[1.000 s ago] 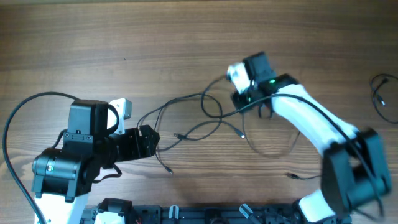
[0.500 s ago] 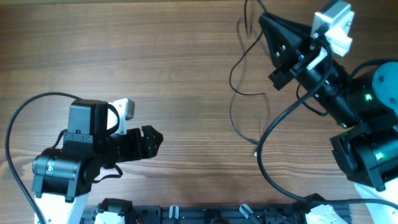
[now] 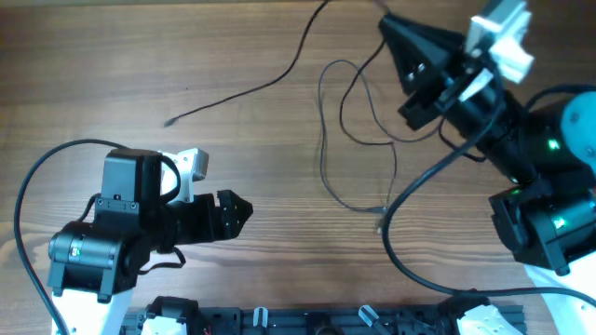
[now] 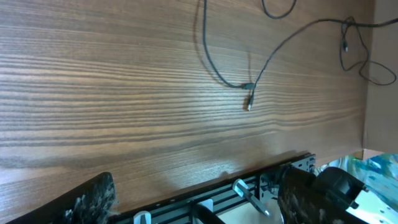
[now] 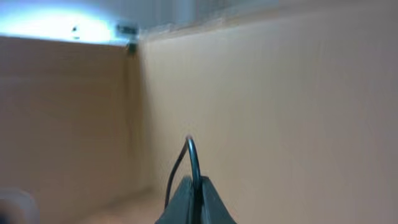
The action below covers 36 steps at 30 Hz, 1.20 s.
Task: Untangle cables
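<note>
Thin dark cables (image 3: 345,102) hang in loops from my raised right gripper (image 3: 387,25) at the top right of the overhead view. One strand trails left across the table to a plug end (image 3: 169,121). Another plug (image 3: 380,213) lies near the centre. In the right wrist view the right gripper (image 5: 194,186) is shut on a cable (image 5: 193,155) that arches above its tips. My left gripper (image 3: 238,211) hovers above the table at the left, open and empty. In the left wrist view its fingers (image 4: 199,182) are spread, and a cable with its plug (image 4: 249,102) lies ahead.
Another thin cable (image 4: 367,62) lies near the table's right edge in the left wrist view. A black rail (image 3: 307,321) runs along the front edge. Thick black robot wiring (image 3: 410,195) loops beside the right arm. The right wrist view faces a beige wall.
My right gripper rose from the table with the cable and holds it high. Since half a second ago one strand has swung out to the left and the loops have spread. The left arm barely moved.
</note>
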### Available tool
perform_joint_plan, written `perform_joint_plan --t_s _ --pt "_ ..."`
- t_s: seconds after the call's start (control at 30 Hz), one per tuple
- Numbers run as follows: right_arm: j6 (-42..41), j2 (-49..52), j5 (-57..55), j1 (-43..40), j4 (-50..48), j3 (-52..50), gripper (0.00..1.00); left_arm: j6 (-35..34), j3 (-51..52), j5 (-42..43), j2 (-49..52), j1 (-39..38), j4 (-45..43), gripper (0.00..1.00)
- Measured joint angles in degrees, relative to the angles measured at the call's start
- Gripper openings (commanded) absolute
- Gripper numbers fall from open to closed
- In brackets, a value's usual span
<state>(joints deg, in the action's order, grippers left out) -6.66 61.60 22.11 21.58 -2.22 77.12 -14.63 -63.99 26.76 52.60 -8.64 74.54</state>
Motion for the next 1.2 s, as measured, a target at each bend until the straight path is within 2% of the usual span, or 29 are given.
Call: perform_joint_plan --t_s 0.07,0.17,0.27,0.33,0.4,0.5,0.6,0.73,0.87,1.07,1.1,1.13,1.2 --pt "1.4 0.0 -5.5 0.0 -4.7 0.0 0.04 0.0 0.0 0.0 0.0 0.0 0.0 0.86" --pt "6.7 -0.1 -22.3 0.0 -11.2 0.0 0.04 0.0 0.0 0.2 0.0 0.0 0.0 0.86" --pt "17.7 -0.1 -41.6 -0.2 -16.1 0.0 0.04 0.0 0.0 0.2 0.0 0.0 0.0 0.86" --pt "24.6 -0.1 -50.1 -1.8 -18.3 0.0 0.04 0.0 0.0 0.2 0.0 0.0 0.0 0.86" --pt "29.8 0.0 -57.6 -8.0 -18.8 0.0 0.04 0.0 0.0 0.2 0.0 0.0 0.0 0.86" --pt "30.6 1.2 -61.1 -18.8 -17.1 0.0 0.04 0.0 0.0 0.2 0.1 0.0 0.0 0.86" --pt "28.6 3.7 -62.7 -30.3 -13.4 0.0 0.04 0.0 0.0 0.2 0.9 0.0 0.0 0.86" --pt "14.4 8.1 -61.1 -44.3 -0.7 0.0 0.04 0.0 0.0 0.2 2.6 0.0 0.0 0.86" --pt "3.4 13.5 -54.6 -50.9 4.0 0.1 0.04 0.0 0.0 0.2 5.4 0.0 0.0 0.85" --pt "-3.7 24.3 -47.8 -59.4 14.8 0.2 0.04 0.0 0.0 0.2 8.3 0.0 0.0 0.86" --pt "-5.4 26.2 -45.9 -61.0 17.0 0.2 0.19 0.0 0.0 0.2 8.7 0.0 0.0 0.86" --pt "-7.1 28.3 -43.0 -62.6 19.0 0.2 1.00 0.0 0.0 0.2 8.8 0.0 0.0 0.86" --pt "-9.8 33.0 -35.5 -65.4 22.3 0.2 1.00 0.0 0.0 0.2 8.9 0.0 0.0 0.85"
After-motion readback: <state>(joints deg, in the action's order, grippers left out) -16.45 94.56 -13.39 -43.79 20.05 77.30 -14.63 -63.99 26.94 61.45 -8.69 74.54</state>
